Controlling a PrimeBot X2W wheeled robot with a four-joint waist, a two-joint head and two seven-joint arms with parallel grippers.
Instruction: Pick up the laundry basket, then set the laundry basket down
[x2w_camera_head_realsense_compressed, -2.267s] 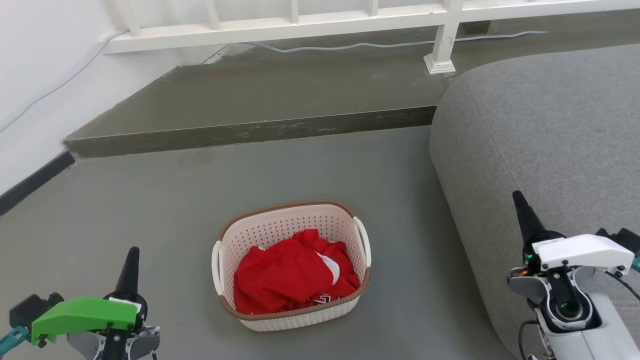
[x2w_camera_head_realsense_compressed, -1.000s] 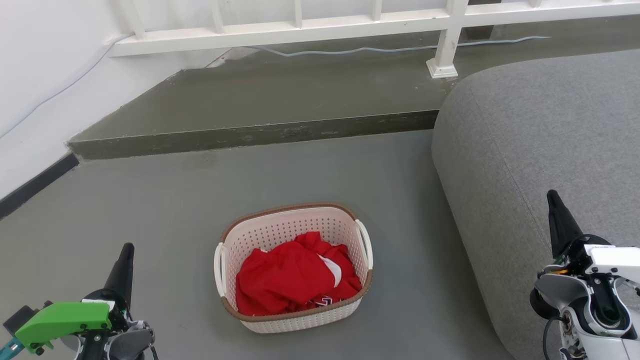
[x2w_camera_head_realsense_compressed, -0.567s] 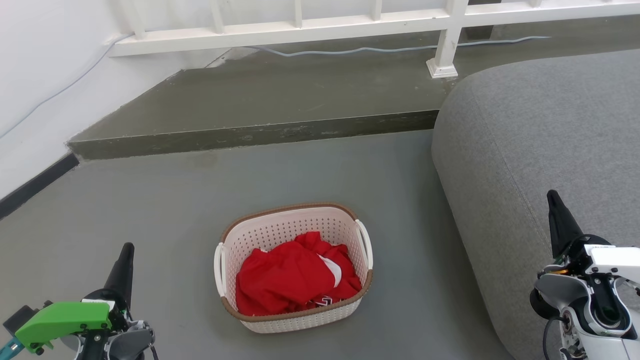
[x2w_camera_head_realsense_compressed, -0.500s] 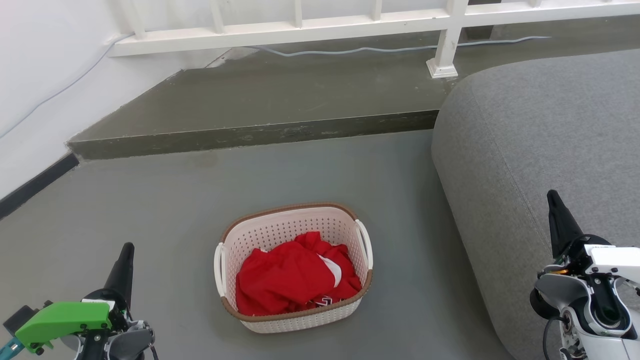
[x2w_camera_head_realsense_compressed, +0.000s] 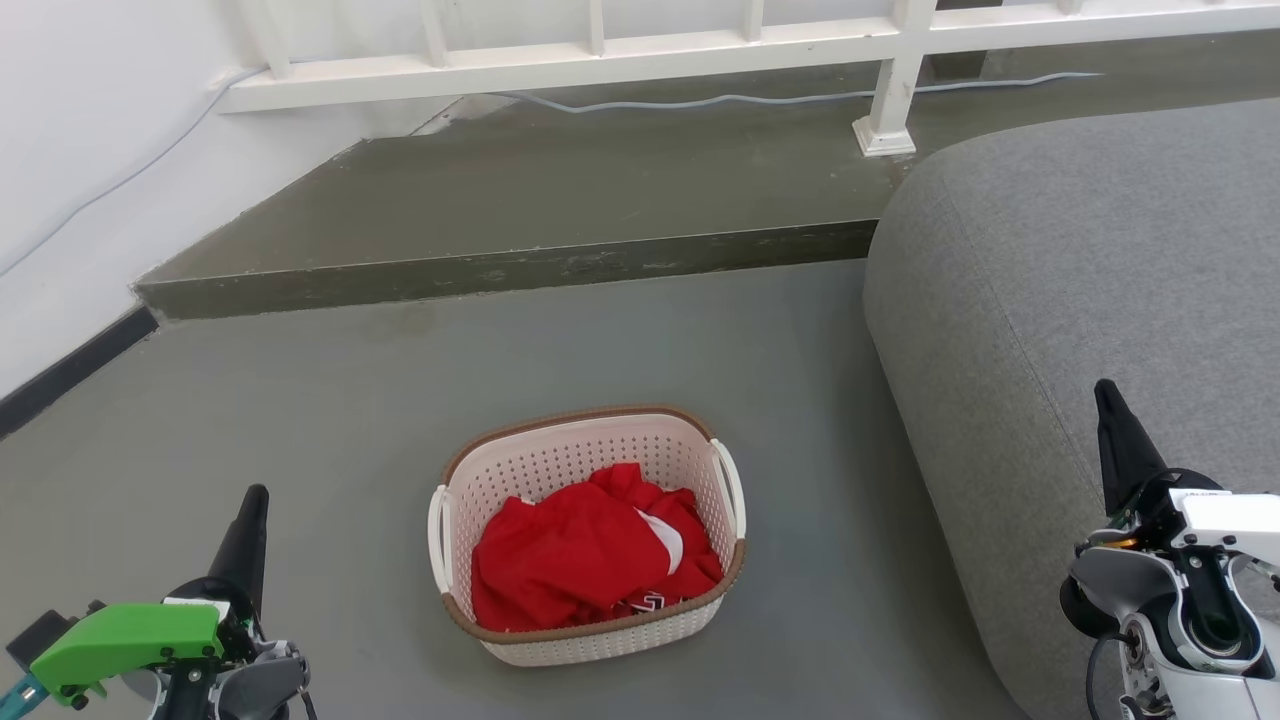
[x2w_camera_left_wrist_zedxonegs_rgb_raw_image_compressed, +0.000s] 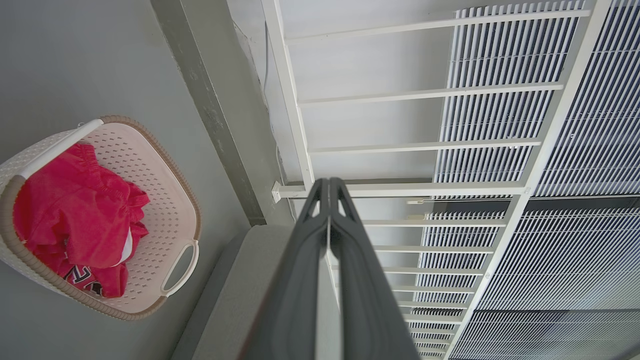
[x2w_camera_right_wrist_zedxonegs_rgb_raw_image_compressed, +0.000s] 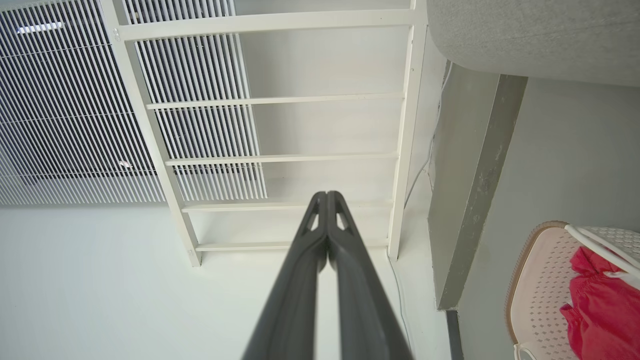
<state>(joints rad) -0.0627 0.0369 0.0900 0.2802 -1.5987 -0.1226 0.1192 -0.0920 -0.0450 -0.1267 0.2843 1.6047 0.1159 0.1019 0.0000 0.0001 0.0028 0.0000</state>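
Left gripper (x2w_camera_head_realsense_compressed: 256, 498) at lower left and right gripper (x2w_camera_head_realsense_compressed: 1107, 398) at lower right point up-frame, each closed on nothing. The laundry basket (x2w_camera_head_realsense_compressed: 600, 640) sits lower centre on the floor (x2w_camera_head_realsense_compressed: 300, 420), apart from both; lettering on its red garment (x2w_camera_head_realsense_compressed: 570, 550) is unreadable

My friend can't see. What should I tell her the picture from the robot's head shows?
A cream laundry basket with red clothes inside sits on the gray floor. The robot's left hand and right hand are low at either side, both shut, touching nothing. A gray sofa is on the right, a white railing behind.
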